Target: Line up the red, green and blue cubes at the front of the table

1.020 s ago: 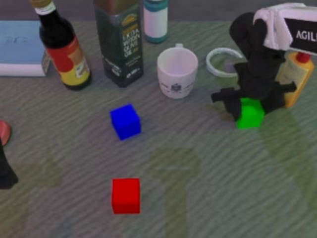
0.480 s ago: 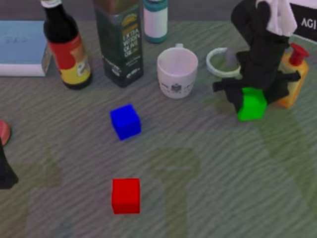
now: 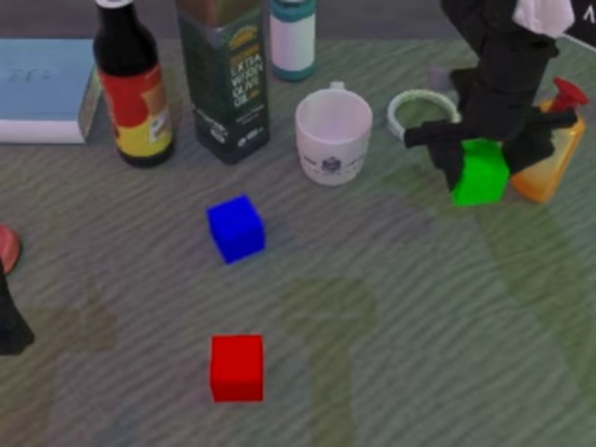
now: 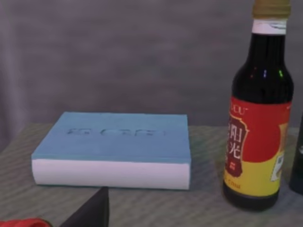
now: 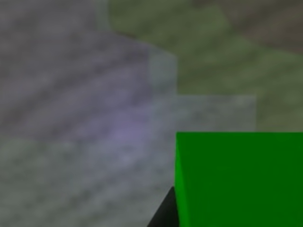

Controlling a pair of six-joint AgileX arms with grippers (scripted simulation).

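The right gripper [image 3: 480, 168] is hanging over the right rear part of the tabletop [image 3: 419, 317], with its jaws pinching the green cube [image 3: 480, 173] from two sides. In the right wrist view the green cube [image 5: 239, 179] is filling the near corner, with the rippled tabletop [image 5: 85, 118] lying beyond it. The cube is sitting just beside an orange bottle with a red cap [image 3: 549, 149] and near a white ring [image 3: 421, 114].

The blue cube [image 3: 236, 228] is resting on the tabletop left of centre, in front of a dark green oil bottle [image 3: 223, 79]. The red cube [image 3: 237, 368] is resting nearer the front edge, directly in front of the blue one and well apart from it. A white mug [image 3: 333, 135] is standing between the oil bottle and the right gripper.

The left arm [image 3: 9, 317] is sitting parked at the left edge; whether its jaws are spread or pressed together cannot be told. Its wrist view is facing a blue book [image 4: 113, 149] and a sauce bottle [image 4: 258, 123].
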